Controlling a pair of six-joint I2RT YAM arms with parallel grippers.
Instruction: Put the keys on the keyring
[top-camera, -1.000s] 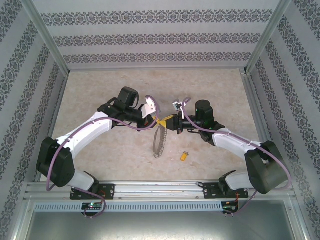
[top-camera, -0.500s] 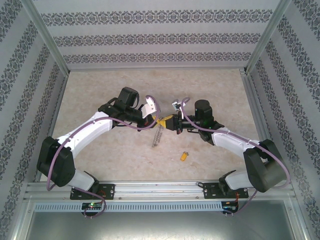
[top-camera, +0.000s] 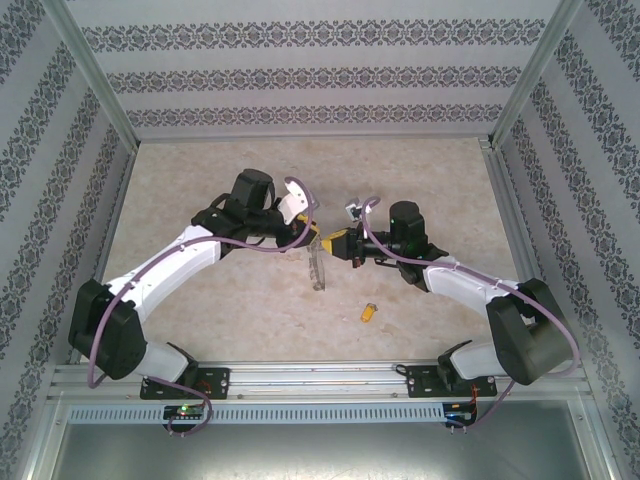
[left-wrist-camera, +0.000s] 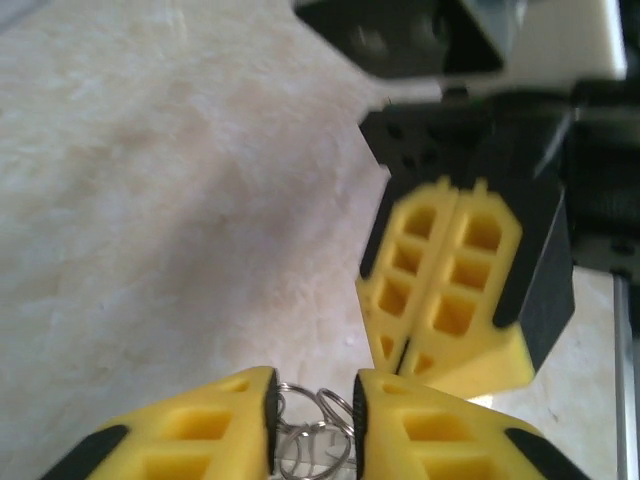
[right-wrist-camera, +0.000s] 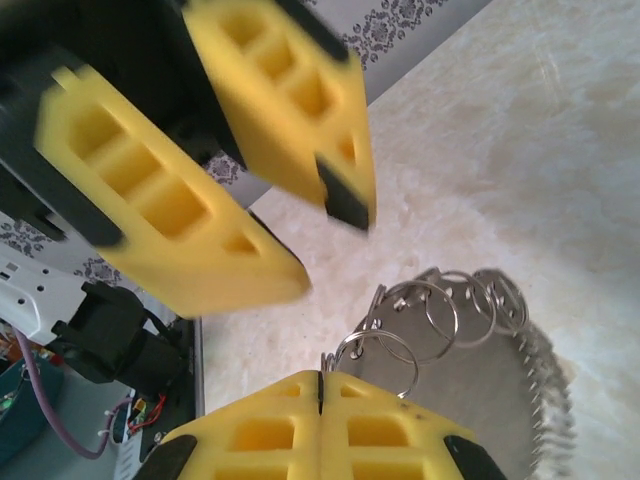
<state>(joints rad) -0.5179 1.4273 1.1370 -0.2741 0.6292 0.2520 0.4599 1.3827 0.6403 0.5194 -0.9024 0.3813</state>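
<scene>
Mid-table between the arms, right gripper (right-wrist-camera: 320, 385) is clamped on the keyring (top-camera: 318, 268), left gripper (left-wrist-camera: 315, 392) jaws parted and clear of its wire loops; hold it steady, back left off straight, then fetch the loose key (top-camera: 369, 312).

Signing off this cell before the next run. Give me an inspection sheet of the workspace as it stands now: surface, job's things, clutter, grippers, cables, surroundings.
Surface: pale mottled tabletop, nothing spilled on it.
Job's things: keyring held up edge-on between the two grippers, small wire loops on its rim; one key lying loose on the table, nearer the bases than the ring.
Clutter: nothing seen.
Grippers: right gripper shut on the keyring at its loops; left gripper open, fingers clear of the loops.
Cables: purple cable along the left arm; a second one arches over the right wrist.
Surroundings: patterned walls; metal rail at the near edge.
</scene>
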